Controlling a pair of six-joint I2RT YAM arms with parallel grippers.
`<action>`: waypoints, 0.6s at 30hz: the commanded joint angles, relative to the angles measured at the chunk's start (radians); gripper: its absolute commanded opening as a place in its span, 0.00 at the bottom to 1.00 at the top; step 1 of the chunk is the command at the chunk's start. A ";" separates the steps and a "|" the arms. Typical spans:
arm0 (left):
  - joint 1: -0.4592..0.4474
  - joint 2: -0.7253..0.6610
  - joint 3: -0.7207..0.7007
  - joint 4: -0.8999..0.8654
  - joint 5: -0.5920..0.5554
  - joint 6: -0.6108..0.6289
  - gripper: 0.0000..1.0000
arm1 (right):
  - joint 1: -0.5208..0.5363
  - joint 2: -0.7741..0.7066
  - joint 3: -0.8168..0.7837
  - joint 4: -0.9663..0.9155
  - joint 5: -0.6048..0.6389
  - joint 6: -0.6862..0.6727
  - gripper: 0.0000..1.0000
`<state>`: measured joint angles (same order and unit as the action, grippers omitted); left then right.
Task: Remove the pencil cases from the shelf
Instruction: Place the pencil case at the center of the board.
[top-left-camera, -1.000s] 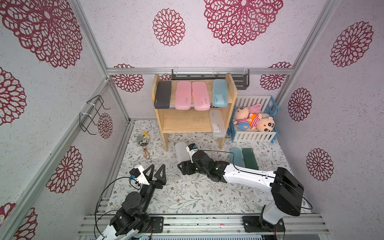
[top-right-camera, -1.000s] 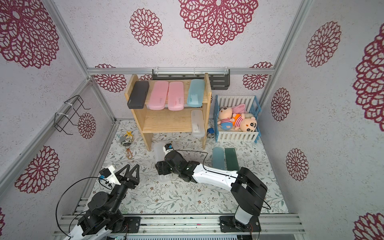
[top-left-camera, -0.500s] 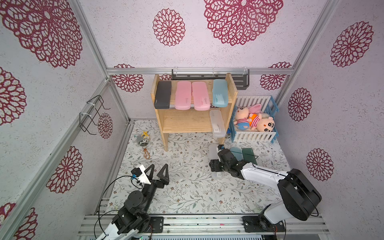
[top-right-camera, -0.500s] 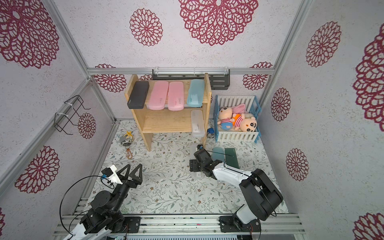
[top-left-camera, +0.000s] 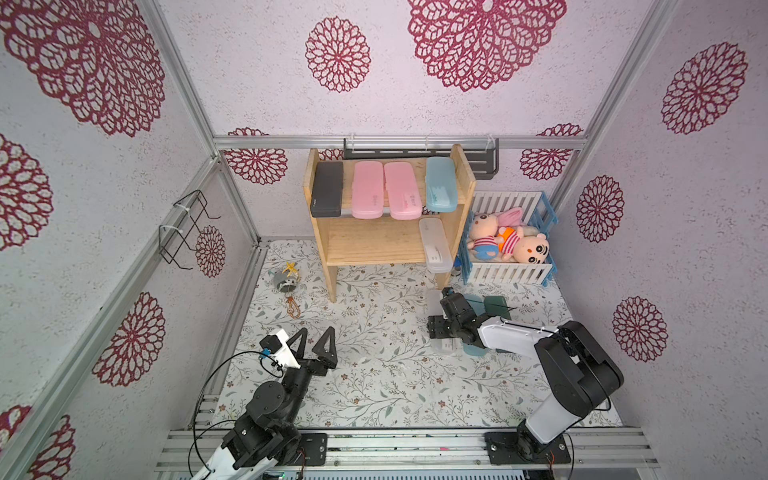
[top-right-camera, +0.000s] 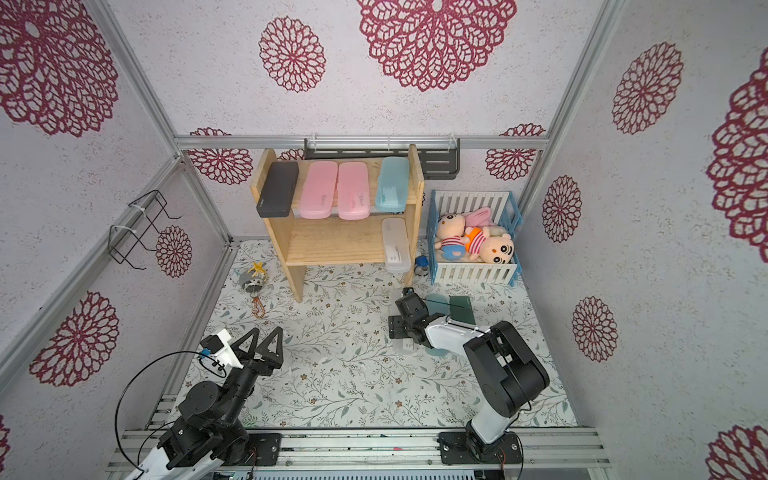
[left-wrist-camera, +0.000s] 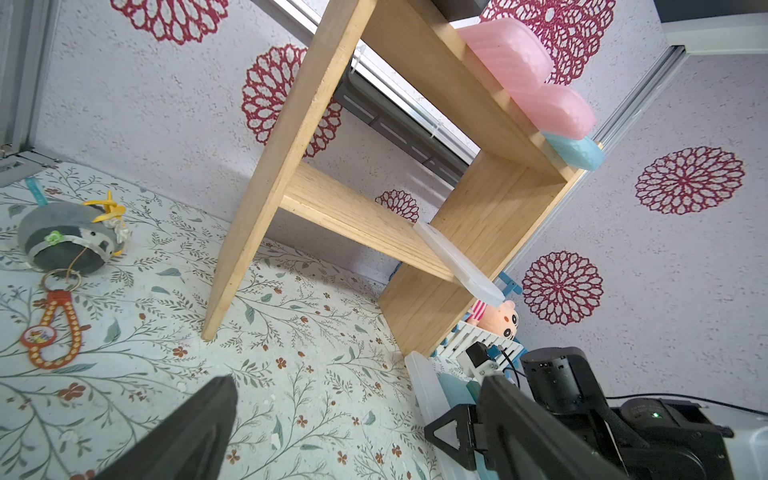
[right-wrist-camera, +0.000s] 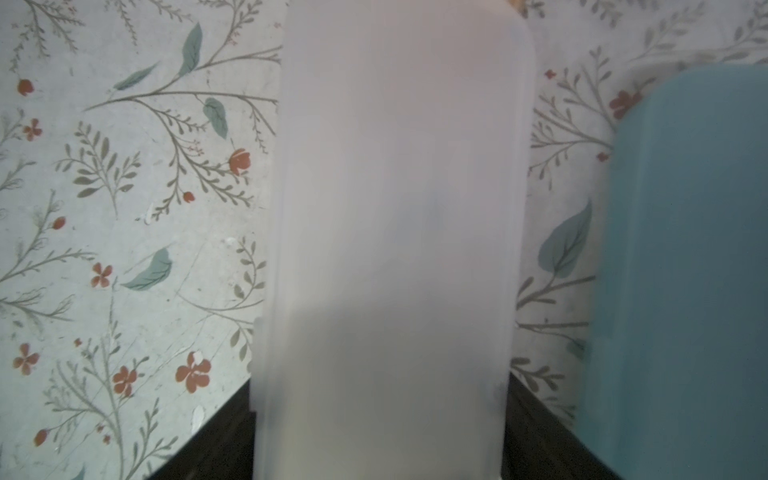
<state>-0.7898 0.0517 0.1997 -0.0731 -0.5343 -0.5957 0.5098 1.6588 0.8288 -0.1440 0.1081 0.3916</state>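
Left gripper (top-left-camera: 312, 344): spread wide, empty, raised over the near bench (top-left-camera: 374, 386) and aimed at the shelf (top-left-camera: 365, 249); likely readied for its own reach.
Right gripper (top-left-camera: 442, 330): pinching the held frosted case (right-wrist-camera: 395, 208) across its width, low over the bench; probably setting it down, contact with the bench unclear.
Drop row: bench blue case (top-left-camera: 473, 302) and green case (top-left-camera: 495, 305) flat, side by side, just beside the held one; seemingly lined up to keep the removed ones together.
Lower tier: shelf frosted case (top-left-camera: 435, 245) against the right panel, overhanging the front edge, so easy to pinch.
Top tier: black case (top-left-camera: 327, 189), pink cases (top-left-camera: 367, 189), top blue case (top-left-camera: 440, 183) side by side, ends past the edge.
Progress: apparently three off, five left.
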 joint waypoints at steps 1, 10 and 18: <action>-0.009 0.011 0.026 -0.008 -0.010 -0.006 0.97 | -0.034 0.026 0.030 0.015 0.068 -0.016 0.67; -0.009 0.081 0.042 0.012 -0.013 -0.024 0.97 | -0.033 -0.062 -0.062 0.017 0.037 0.019 0.67; -0.009 0.165 0.051 0.074 -0.005 -0.044 0.97 | -0.035 -0.101 -0.076 -0.014 0.061 0.013 0.71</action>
<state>-0.7898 0.1917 0.2253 -0.0460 -0.5369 -0.6266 0.4831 1.5860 0.7513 -0.1589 0.1360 0.3958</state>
